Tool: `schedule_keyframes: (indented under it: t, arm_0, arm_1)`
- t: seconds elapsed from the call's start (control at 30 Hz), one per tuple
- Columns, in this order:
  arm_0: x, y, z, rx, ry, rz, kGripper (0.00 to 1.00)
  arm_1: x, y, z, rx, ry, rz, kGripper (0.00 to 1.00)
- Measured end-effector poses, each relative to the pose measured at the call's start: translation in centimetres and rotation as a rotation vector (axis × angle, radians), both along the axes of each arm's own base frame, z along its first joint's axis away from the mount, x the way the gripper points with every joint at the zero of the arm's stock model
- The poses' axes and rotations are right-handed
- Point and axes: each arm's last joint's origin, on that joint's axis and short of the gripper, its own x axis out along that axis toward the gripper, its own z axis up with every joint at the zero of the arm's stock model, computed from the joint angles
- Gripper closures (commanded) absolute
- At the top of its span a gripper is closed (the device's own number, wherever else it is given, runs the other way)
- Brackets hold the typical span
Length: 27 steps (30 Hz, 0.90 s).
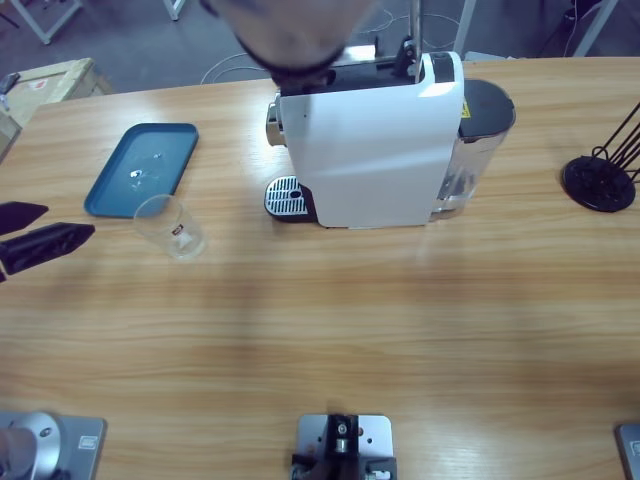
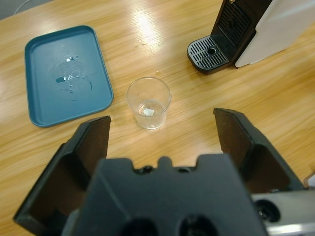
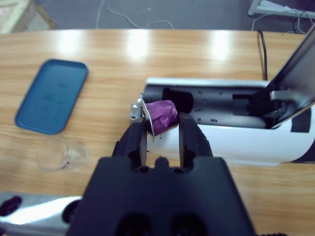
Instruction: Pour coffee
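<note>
One coffee machine (image 1: 375,150), white-bodied, stands upright on the far half of the wooden table (image 1: 330,330). Its top lid is raised, exposing the dark capsule bay in the right wrist view. One slotted drip grille (image 1: 286,196) projects at its front, with nothing on it. One clear water tank (image 1: 470,165) sits at the machine's rear end.

One purple capsule (image 3: 161,117) is present. The right gripper (image 3: 161,132) is clamped on it, jaws closed against its sides, foil rim turned toward the left of that view. The capsule is held just above the open bay, not yet seated.

One clear glass cup (image 1: 172,226) stands upright on the table, between the tray and the machine, apart from both. A small label shows on its wall. It holds no visible coffee; only a pale glint shows at its base in the left wrist view.

One blue tray (image 1: 142,168) lies flat beside the cup, with a few clear droplets on its floor.

The left gripper (image 2: 162,130) is over the table on the near side of the cup, jaws spread wide, holding nothing and not touching the cup.

One black wire stand (image 1: 600,180) sits at the table's far right end.

The table is light wood, with glare patches. Beyond it lies a grey floor with white cables (image 3: 125,19) and one pale crate (image 1: 45,85) at the upper left.
</note>
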Motion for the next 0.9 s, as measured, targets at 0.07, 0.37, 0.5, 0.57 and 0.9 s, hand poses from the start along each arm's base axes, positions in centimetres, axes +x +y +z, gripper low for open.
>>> schedule_keyframes:
  t: [0.07,0.37,0.5,0.57,0.9]
  arm_0:
    - [0.0,0.0,0.0,0.000,0.000,0.000,0.115]
    - [0.0,0.0,0.0,0.000,0.000,0.000,0.115]
    - [0.0,0.0,0.0,0.000,0.000,0.000,0.115]
    - [0.0,0.0,0.0,0.000,0.000,0.000,0.115]
    - [0.0,0.0,0.0,0.000,0.000,0.000,0.115]
  arm_1:
    - [0.0,0.0,-0.4,-0.010,0.010,-0.008,0.837]
    - [0.4,0.8,-0.6,-0.035,0.015,-0.017,0.837]
    - [0.6,1.1,-0.7,-0.058,0.008,-0.027,0.837]
    - [0.6,1.1,-0.7,-0.071,0.004,-0.032,0.832]
    - [0.6,0.8,-0.9,-0.099,0.011,-0.038,0.832]
